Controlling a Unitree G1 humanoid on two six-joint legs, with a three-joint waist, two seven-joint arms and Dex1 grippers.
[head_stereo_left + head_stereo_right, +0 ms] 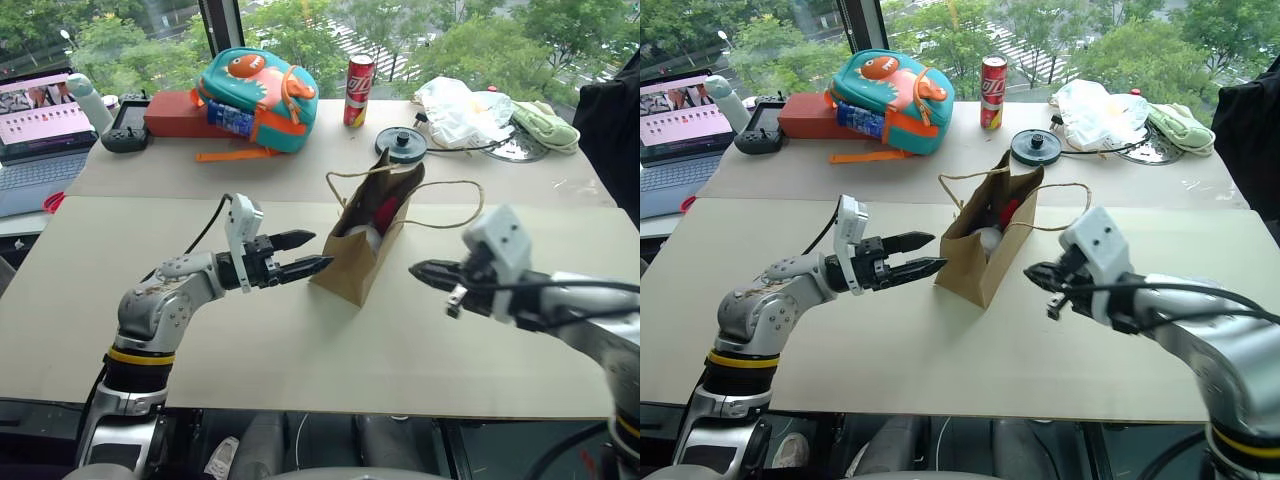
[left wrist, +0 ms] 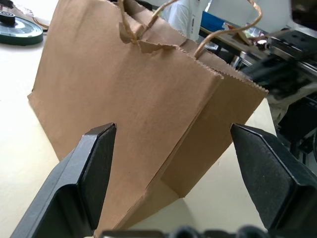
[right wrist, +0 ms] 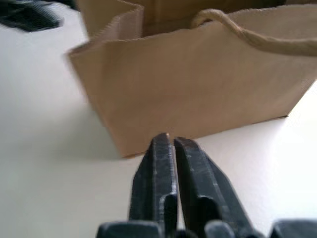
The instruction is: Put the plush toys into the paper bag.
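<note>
The paper bag [image 1: 362,255] stood upright, both plush toys [image 1: 372,225] inside; the left gripper [image 1: 312,254] was held open beside it, the right gripper [image 1: 425,271] closed and empty.

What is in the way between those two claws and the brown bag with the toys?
Nothing visible. The paper bag stands between the open left gripper and the shut right gripper, with bare table on both sides. A red plush toy and a pale one show inside the bag.

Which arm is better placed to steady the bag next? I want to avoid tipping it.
Probably the left: its pincer is open, level, beside the paper bag, whose corner is just ahead of its fingertips. The right pincer is shut and apart.
</note>
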